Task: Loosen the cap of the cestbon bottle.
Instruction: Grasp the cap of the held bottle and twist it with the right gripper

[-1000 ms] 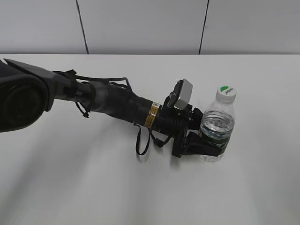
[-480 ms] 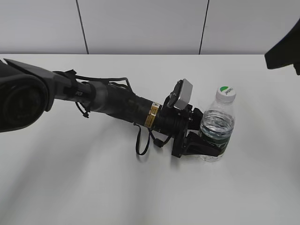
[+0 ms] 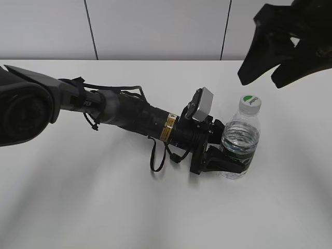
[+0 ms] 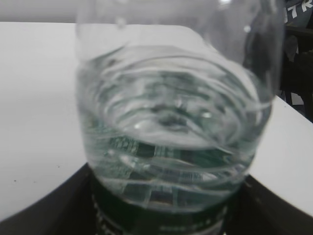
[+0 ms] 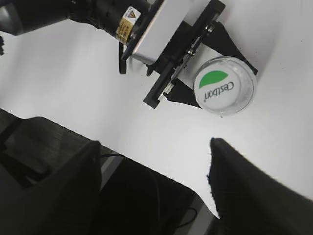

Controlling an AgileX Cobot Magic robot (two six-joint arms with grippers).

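The cestbon bottle (image 3: pixel 240 136) stands upright on the white table, part full of water. Its white cap (image 3: pixel 250 103) with the green patch sits on the neck. My left gripper (image 3: pixel 232 160) is shut on the bottle at its dark green label band, one black finger on each side. In the left wrist view the bottle (image 4: pixel 171 132) fills the frame between the fingers (image 4: pixel 46 210). My right gripper (image 3: pixel 258 79) hangs open in the air, above the cap and a little to its right, touching nothing. The right wrist view looks down on the cap (image 5: pixel 224 85), which lies beyond the open right gripper (image 5: pixel 155 147).
The left arm (image 3: pixel 129 114) reaches in from the left across the table, with loose black cables (image 3: pixel 158 155) hanging by its wrist. A panelled wall (image 3: pixel 155 26) runs behind the table. The table edge (image 5: pixel 161 174) and dark floor show in the right wrist view.
The right gripper has come into the exterior view from the upper right and moved left, now above the bottle. The left gripper and the bottle have not moved.
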